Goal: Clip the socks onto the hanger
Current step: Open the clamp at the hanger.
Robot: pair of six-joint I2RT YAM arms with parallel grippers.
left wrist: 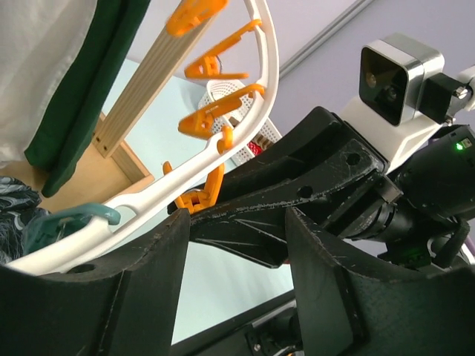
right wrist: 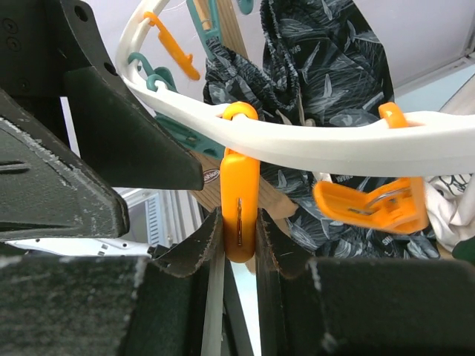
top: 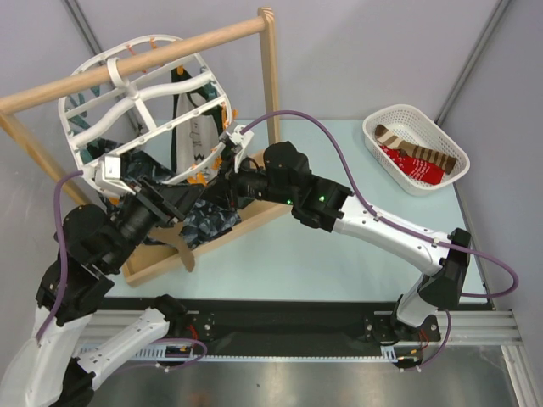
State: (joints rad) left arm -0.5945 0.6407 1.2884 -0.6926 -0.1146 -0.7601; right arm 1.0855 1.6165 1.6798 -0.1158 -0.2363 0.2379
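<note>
The white lattice hanger [top: 102, 61] hangs from a wooden pole, with dark patterned socks [top: 208, 222] dangling below its near rim. My right gripper [right wrist: 239, 222] is shut on an orange clip [right wrist: 240, 200] that hangs from the hanger rim [right wrist: 334, 141]; in the top view the right gripper [top: 222, 174] sits at that rim. My left gripper [left wrist: 236, 237] is open with nothing between its fingers, just under the rim [left wrist: 185, 174] and facing the right gripper. A brown sock [top: 181, 248] hangs beneath the left gripper [top: 170, 199]; what holds it is hidden.
The wooden rack's pole [top: 170, 55] and base board [top: 246, 222] frame the hanger. A white mesh basket [top: 399, 114] at the back right holds a brown striped sock [top: 420, 151] and a red sock [top: 416, 170]. A white and green cloth [left wrist: 44, 74] hangs inside the hanger.
</note>
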